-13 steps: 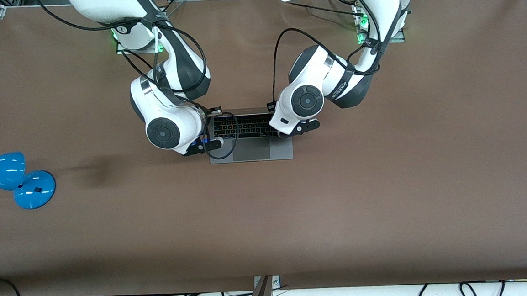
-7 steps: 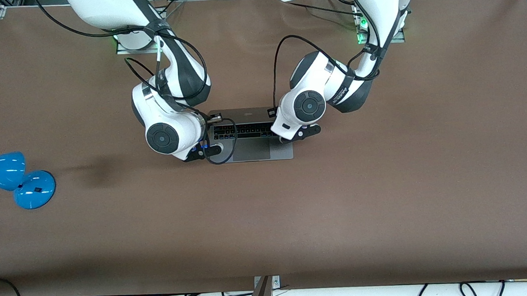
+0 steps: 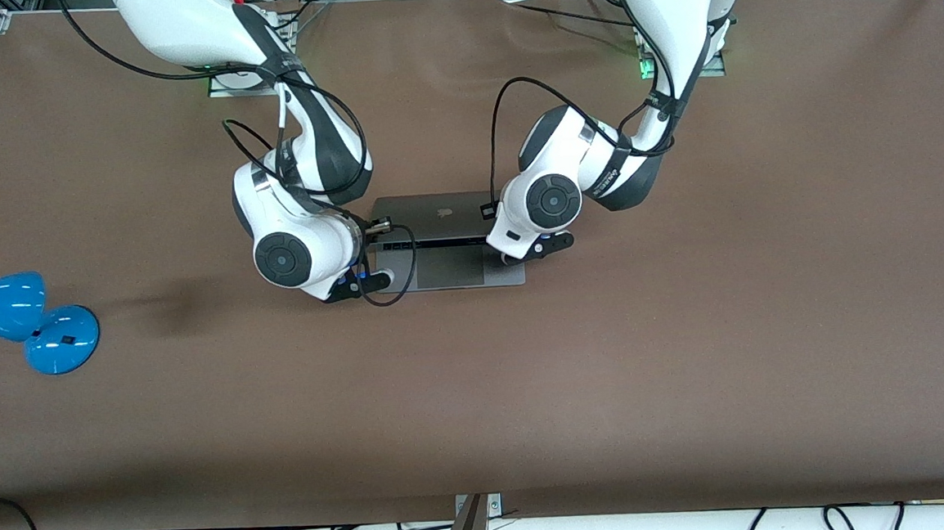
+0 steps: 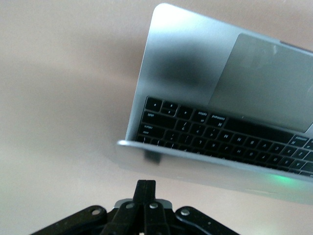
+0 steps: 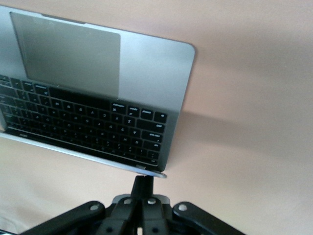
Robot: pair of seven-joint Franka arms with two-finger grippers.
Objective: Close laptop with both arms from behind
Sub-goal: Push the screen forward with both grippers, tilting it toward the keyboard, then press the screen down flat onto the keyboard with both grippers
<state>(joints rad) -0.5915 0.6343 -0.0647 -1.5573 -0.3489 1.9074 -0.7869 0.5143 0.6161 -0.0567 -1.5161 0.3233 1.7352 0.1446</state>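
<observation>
From the front: laptop (image 3: 447, 242) mid-bench (image 3: 689, 325), between the two arms, lid tipped well forward with its logo showing and only a thin strip of keys left above the trackpad. Left gripper (image 3: 538, 247) over the corner toward the left arm's end, right gripper (image 3: 356, 284) over the corner toward the right arm's end, both mostly hidden under their wrists. Blue lamp (image 3: 25, 321) well apart at the right arm's end. From the left wrist: jaws pressed together, tip (image 4: 145, 188) just beside the lid's edge (image 4: 215, 169), probably touching. From the right wrist: jaws likewise pressed together, tip (image 5: 143, 183) right at the lid's corner (image 5: 159, 174). Step in hand, by judgement: mid-close, pushing the lid down. Next: even downward pressure from both sides, kept level, eased off as lid meets base.
</observation>
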